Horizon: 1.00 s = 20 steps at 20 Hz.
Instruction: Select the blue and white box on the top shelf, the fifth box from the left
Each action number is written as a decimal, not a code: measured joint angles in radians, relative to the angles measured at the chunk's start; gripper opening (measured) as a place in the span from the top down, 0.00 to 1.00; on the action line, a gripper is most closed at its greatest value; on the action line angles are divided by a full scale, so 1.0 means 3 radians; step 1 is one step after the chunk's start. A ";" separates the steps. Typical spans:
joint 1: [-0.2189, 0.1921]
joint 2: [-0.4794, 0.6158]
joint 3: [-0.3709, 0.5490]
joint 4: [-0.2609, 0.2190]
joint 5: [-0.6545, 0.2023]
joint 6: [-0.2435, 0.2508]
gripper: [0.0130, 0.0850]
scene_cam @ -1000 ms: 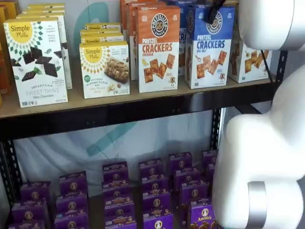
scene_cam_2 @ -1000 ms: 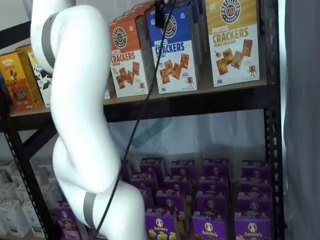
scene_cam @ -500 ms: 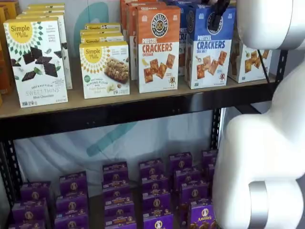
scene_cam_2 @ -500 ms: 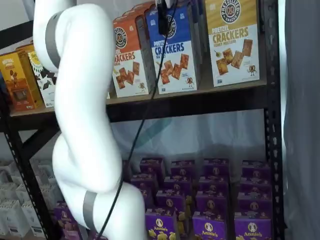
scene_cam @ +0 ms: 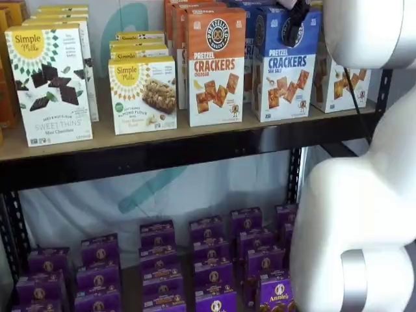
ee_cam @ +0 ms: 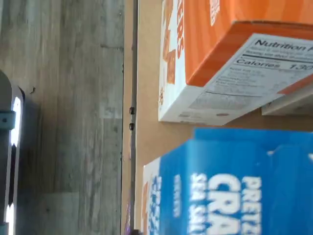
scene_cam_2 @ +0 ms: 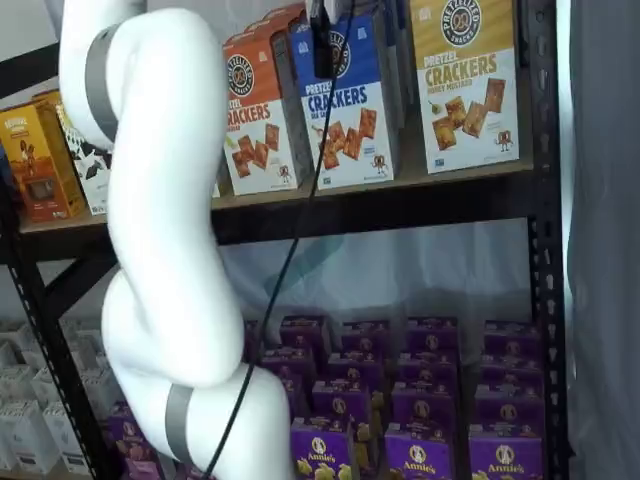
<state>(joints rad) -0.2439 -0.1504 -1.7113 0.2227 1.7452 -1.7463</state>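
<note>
The blue and white box (scene_cam: 286,71) stands upright on the top shelf (scene_cam: 195,140), between an orange-topped crackers box (scene_cam: 216,65) and a yellow-topped one (scene_cam: 341,81). It shows in both shelf views (scene_cam_2: 350,110). My gripper (scene_cam: 291,29) hangs from above as a dark shape in front of the box's upper face, over its round logo, and also shows in a shelf view (scene_cam_2: 322,55). No gap between the fingers shows. The wrist view looks down on the blue box's top (ee_cam: 234,181) and the orange box (ee_cam: 220,58).
Simple Mills boxes (scene_cam: 49,84) stand left on the top shelf. Purple Annie's boxes (scene_cam: 208,260) fill the lower shelf. The white arm (scene_cam_2: 160,220) stands in front of the shelves. A black upright (scene_cam_2: 545,200) bounds the right side. A cable (scene_cam_2: 290,250) hangs from the gripper.
The gripper has come down a little in front of the blue box's upper face. The boxes have not moved.
</note>
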 joint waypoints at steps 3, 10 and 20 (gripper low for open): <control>-0.0002 -0.0007 0.0005 0.0023 0.0003 0.0006 0.17; -0.0017 -0.0020 0.0007 0.0031 0.0012 -0.0004 0.28; -0.0021 -0.0042 0.0005 0.0023 0.0051 -0.0005 0.39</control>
<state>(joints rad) -0.2503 -0.1629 -1.7099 0.2295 1.7605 -1.7479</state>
